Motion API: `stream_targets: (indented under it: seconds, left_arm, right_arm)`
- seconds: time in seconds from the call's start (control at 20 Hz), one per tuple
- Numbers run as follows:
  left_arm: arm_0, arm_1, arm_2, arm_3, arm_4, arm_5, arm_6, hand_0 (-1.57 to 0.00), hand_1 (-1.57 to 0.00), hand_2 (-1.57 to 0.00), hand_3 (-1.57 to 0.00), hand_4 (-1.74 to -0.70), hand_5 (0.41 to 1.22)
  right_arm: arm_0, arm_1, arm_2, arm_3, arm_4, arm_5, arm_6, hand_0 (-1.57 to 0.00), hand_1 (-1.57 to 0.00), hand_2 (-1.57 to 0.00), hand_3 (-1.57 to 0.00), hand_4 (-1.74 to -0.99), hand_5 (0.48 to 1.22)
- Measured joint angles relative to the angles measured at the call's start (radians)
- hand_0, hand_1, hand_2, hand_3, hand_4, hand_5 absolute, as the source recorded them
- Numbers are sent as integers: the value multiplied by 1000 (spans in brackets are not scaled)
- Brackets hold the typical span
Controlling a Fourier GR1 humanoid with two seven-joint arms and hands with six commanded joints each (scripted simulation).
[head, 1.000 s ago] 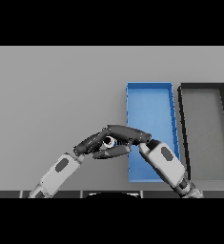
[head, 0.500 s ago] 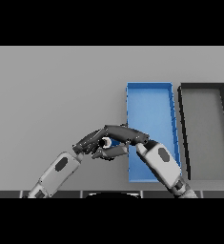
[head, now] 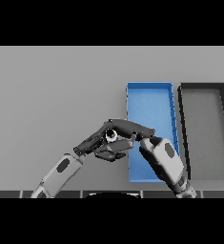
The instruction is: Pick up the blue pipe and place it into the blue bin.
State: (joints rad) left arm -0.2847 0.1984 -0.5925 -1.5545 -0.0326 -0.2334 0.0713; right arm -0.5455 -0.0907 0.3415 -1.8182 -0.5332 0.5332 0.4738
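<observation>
Your right hand (head: 127, 127) reaches leftward past the near-left edge of the blue bin (head: 149, 97), its fingers curled round a small thing whose round end shows between fingers and thumb; this looks like the blue pipe (head: 111, 135), though little of it shows. Your left hand (head: 92, 142) lies just beside it on the left, touching or nearly so, and you cannot tell its fingers' state. A dark bin (head: 202, 88) stands beside the blue one on the grey bench (head: 51, 95).
</observation>
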Motion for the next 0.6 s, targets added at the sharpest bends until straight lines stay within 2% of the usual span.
stream_targets:
  seconds: [0.1, 0.2, 0.3, 0.35, 0.45, 0.55, 0.6]
  left_arm:
    - [0, 6, -1, 4, -2, -5, 6, -3, -2, -2, -2, -915, 507]
    - [4, 5, -8, -1, 2, -15, -3, -1, -1, -1, -1, -920, 503]
    - [17, 9, -7, -24, 17, -17, 9, 0, 0, 0, 0, -917, 503]
    - [11, 10, -5, -21, 13, -15, 25, 0, 0, 0, 0, -915, 503]
    - [26, 11, -16, -32, 2, -10, 2, 0, 0, 0, 0, -908, 502]
    - [30, 25, -10, -46, 5, -13, -11, 1, 1, 1, 1, -903, 495]
    - [26, 28, -3, -44, 12, -15, 4, 1, 1, 1, 1, -906, 492]
  right_arm:
    - [-48, -22, -32, -32, -118, -60, 66, -1571, -1571, -1571, -1571, -1659, 1221]
    - [-132, -38, -81, -31, -214, -155, 120, -1571, -1571, -1571, -1571, -1689, 1171]
    - [-228, -109, -132, -29, -336, -229, 123, -1571, -1571, -1571, -1571, -1707, 1141]
    - [-287, -119, -162, -8, -370, -260, 117, -1571, -1571, -1571, -1571, -1714, 1134]
    - [-367, -156, -211, 43, -362, -261, 76, -1571, -1571, -1571, -1571, -1724, 1117]
    - [-439, -186, -261, 101, -338, -324, 52, -1571, -1571, -1571, -1571, -1730, 1110]
    - [-481, -208, -281, 152, -306, -350, 54, -1571, -1571, -1571, -1571, -1732, 1117]
